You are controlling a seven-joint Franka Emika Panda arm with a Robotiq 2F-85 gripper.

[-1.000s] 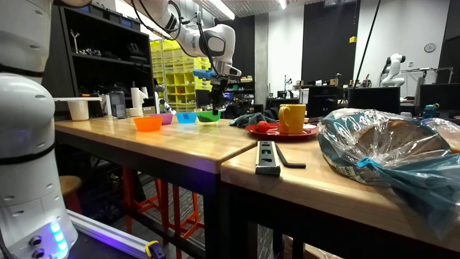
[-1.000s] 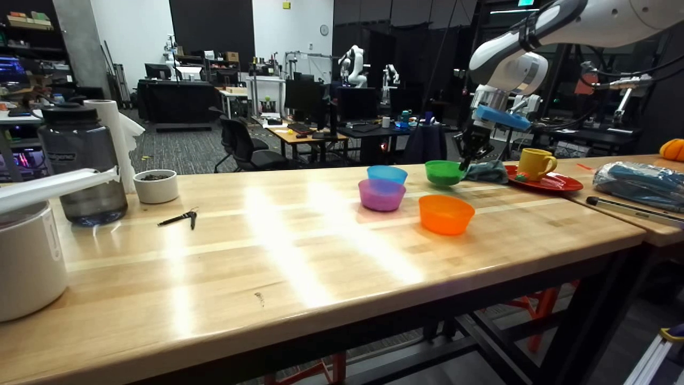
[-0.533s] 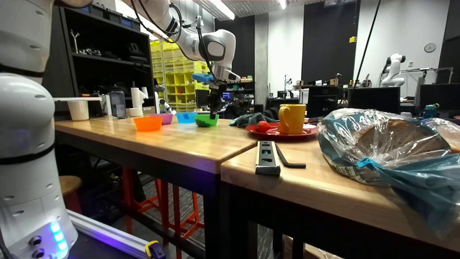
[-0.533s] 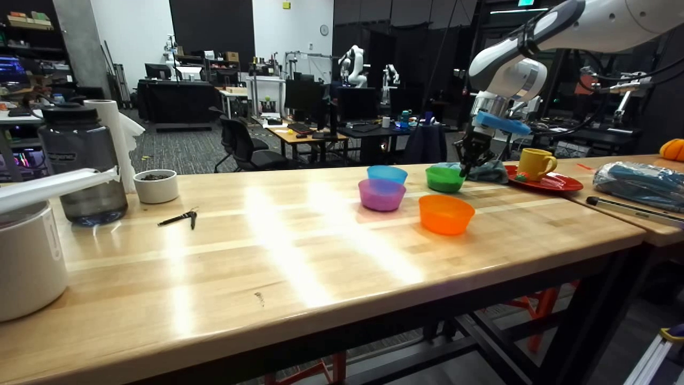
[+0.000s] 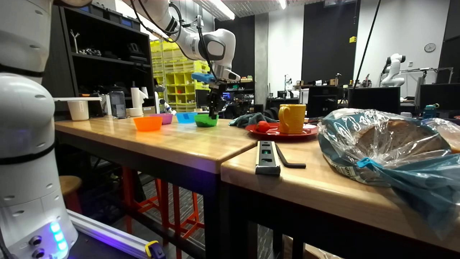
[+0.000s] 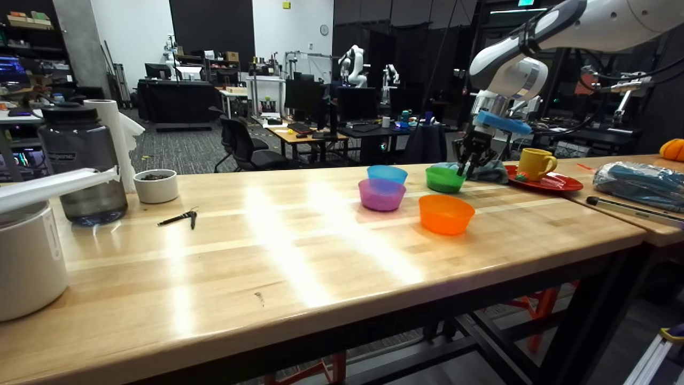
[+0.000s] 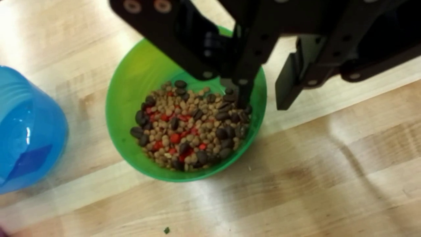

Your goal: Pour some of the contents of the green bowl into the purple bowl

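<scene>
Bread bag (image 5: 402, 162) with “utri” lettering (image 5: 347, 172)

Your green bowl (image 7: 131, 79), part-filled with tan, dark and red pieces (image 7: 177, 131), and your purple bowl (image 6: 381, 198) stand upright, apart, on the surface (image 6: 230, 299).
</scene>
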